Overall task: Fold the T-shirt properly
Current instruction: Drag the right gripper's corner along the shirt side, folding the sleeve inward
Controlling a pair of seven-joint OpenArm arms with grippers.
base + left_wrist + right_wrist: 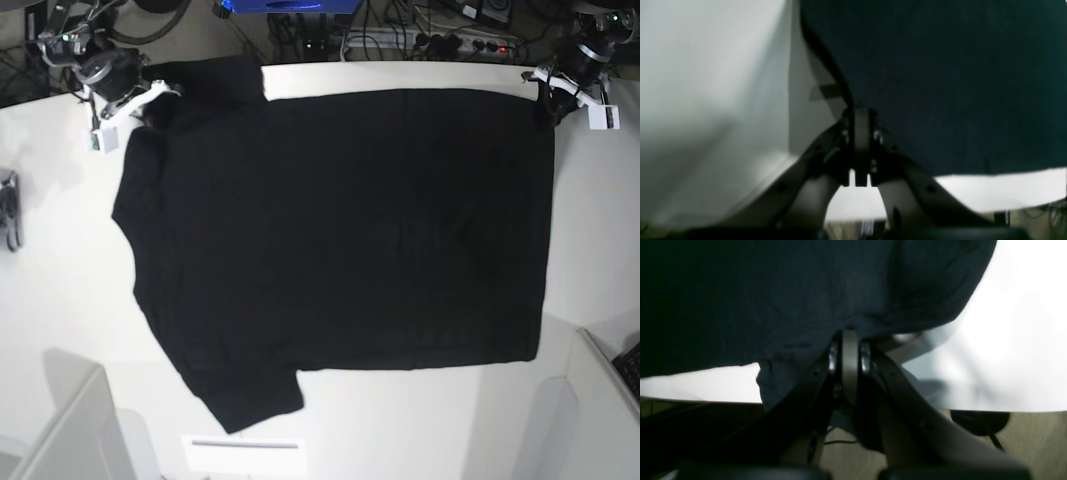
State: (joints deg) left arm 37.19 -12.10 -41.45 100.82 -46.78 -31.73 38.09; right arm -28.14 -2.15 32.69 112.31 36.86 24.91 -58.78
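The black T-shirt (340, 230) is spread out with its far side lifted off the white table (60, 300), plain side up, with its hem toward the right and its sleeves at the left. My left gripper (548, 100) is at the shirt's far right corner. In the left wrist view my left gripper (860, 113) is shut on the shirt's edge (957, 83). My right gripper (145, 108) is at the far left sleeve. In the right wrist view my right gripper (850, 335) is shut on the dark cloth (756, 300). The print is hidden.
A grey object (8, 210) lies at the table's left edge. A white slip (245, 455) lies at the front edge. Cables and a power strip (460, 42) run behind the table. Pale panels stand at the front left (70, 430) and front right (590, 400).
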